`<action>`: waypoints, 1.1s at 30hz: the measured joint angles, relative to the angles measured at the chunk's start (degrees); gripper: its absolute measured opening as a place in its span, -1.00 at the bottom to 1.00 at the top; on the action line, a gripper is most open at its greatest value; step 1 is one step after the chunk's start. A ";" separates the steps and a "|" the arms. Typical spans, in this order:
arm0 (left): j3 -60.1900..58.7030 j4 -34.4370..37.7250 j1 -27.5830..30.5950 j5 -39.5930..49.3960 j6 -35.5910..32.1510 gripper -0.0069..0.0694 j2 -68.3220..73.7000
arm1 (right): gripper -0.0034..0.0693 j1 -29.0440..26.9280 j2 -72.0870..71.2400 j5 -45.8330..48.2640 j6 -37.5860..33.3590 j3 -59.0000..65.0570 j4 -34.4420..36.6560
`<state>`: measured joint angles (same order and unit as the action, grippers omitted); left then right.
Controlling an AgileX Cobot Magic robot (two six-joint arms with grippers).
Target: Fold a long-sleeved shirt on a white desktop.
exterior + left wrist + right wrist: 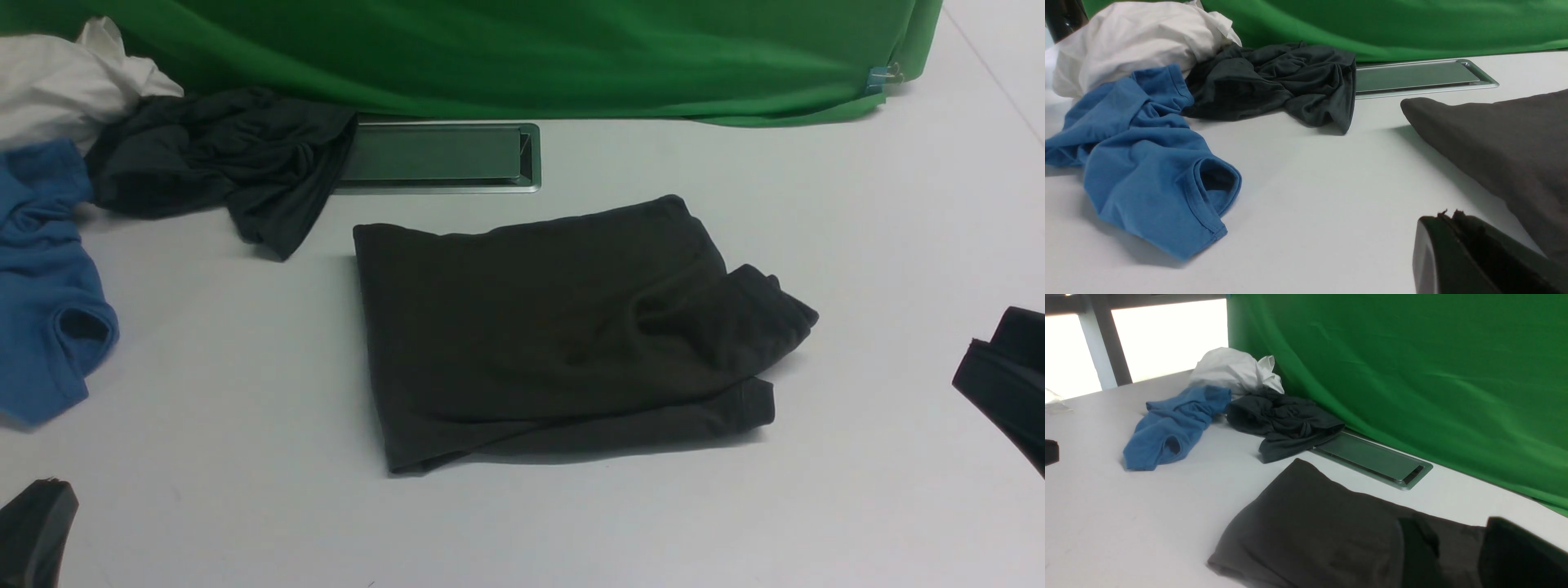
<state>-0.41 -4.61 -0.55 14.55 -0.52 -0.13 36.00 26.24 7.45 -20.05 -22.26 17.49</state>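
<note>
long-sleeved shirt (563, 335) lies folded, untouched; left gripper (1453, 228) closed empty, right gripper (1008, 376) part open; loose cuffs best tucked flat.

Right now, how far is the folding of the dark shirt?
It looks almost done: the long-sleeved shirt lies as a compact folded rectangle on the white desktop. Nothing is in hand; the left pincer and right pincer sit clear of it. Possibly left: tidying the bunched sleeve end on its right side.

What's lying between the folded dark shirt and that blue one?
Nothing: in the front view, only bare white desktop separates the long-sleeved shirt from the blue shirt.
</note>
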 joint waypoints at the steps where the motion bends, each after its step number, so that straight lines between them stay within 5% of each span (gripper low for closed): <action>1: 0.00 0.00 0.06 0.00 0.00 -0.77 0.00 | -0.25 -0.18 -0.21 0.00 0.00 0.00 0.00; 6: 0.00 0.05 0.06 -0.05 0.00 -0.77 0.00 | -0.25 -5.54 -0.81 0.05 0.00 0.00 0.00; 16: 0.00 0.05 2.52 -0.05 0.00 -0.77 0.00 | -0.25 -29.08 -4.01 0.05 0.01 0.00 0.00; 33: 0.00 0.05 2.56 -0.11 0.00 -0.77 0.00 | -0.25 -38.67 -6.33 0.05 0.01 0.00 0.00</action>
<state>-0.41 -4.56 2.02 14.44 -0.52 -0.13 -2.67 19.90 7.50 -20.05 -22.26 17.49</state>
